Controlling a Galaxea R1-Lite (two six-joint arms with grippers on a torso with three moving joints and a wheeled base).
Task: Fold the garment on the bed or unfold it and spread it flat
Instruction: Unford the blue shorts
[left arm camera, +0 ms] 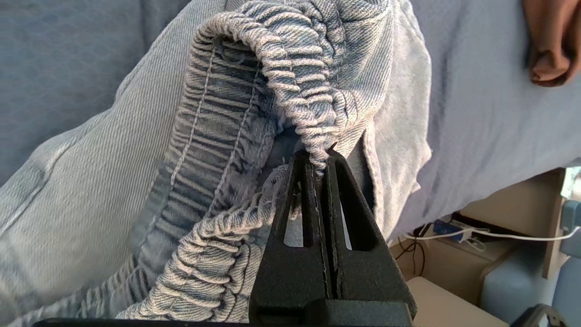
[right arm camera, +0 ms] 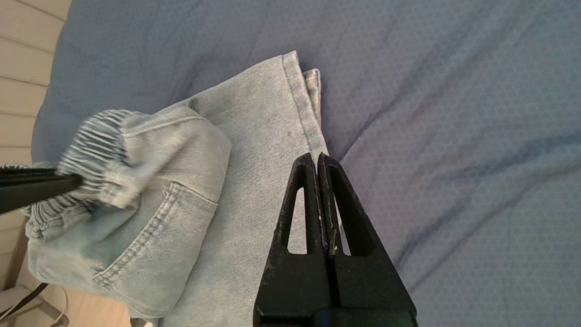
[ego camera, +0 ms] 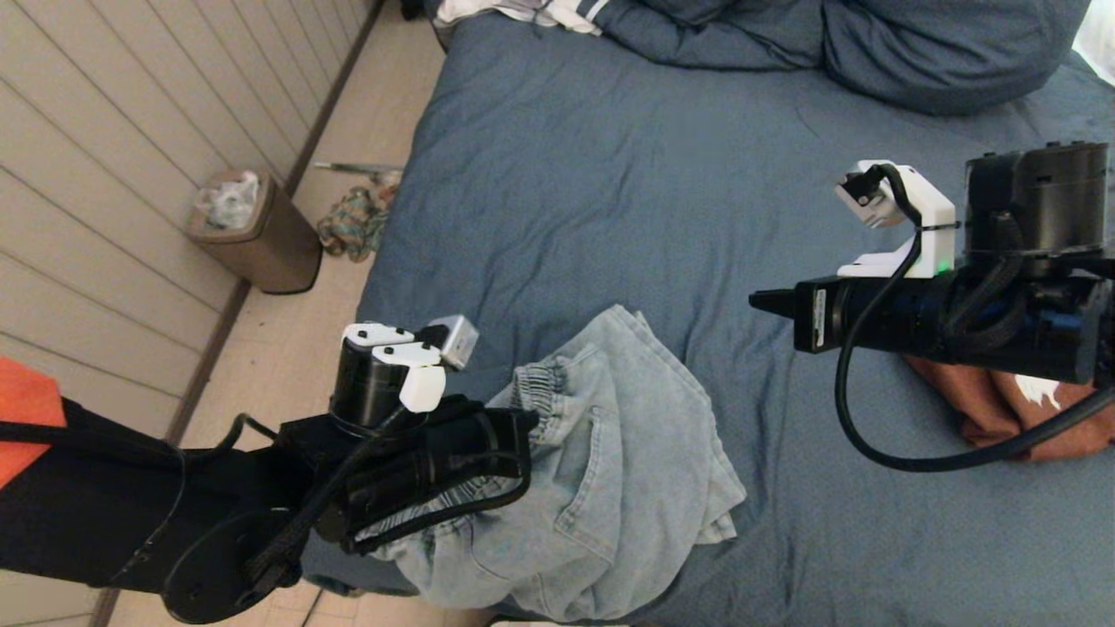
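Pinching the elastic waistband of the jeans (left arm camera: 290,91), the left gripper (left arm camera: 319,156) held it with fingers closed, at the near edge of the bed (ego camera: 566,174). The right gripper (right arm camera: 317,159) hovered above the bed, fingers together and empty.

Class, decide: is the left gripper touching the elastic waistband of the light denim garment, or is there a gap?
Touching. The left wrist view shows the left gripper shut on the gathered waistband, the fabric pinched between its tips.
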